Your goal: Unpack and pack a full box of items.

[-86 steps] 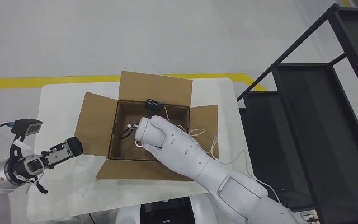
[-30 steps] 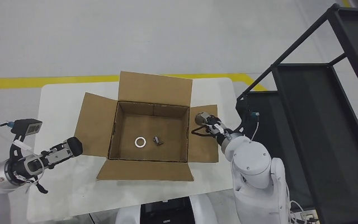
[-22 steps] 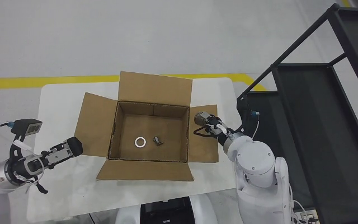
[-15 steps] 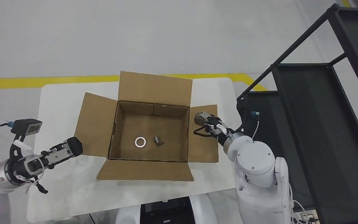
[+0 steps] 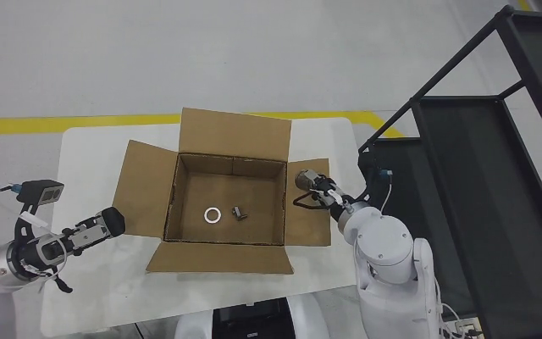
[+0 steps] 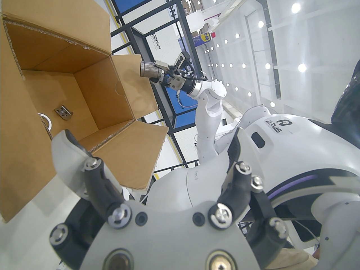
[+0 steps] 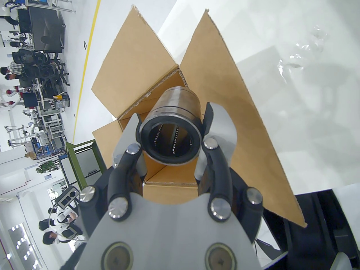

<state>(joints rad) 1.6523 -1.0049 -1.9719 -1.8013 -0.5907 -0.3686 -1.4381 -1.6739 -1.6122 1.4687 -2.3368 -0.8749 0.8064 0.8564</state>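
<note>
The right pincer (image 7: 172,119) pinches a metal cylinder (image 7: 176,105) by its sides over the right flap of the open cardboard box (image 5: 230,165), while the left pincer (image 5: 110,222) hangs spread above the bench (image 5: 93,161) left of the box — inside lie a white ring (image 5: 212,214) and a small metal block (image 5: 240,212).

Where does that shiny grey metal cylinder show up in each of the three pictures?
Top view: the shiny grey metal cylinder is over the right flap of the open brown cardboard box.
Left wrist view: the cylinder is far off, held sideways by the box's flap.
Right wrist view: the cylinder is close up, gripped between the two fingers, hollow end toward the camera.
Shared landmark: the cardboard box.
</note>
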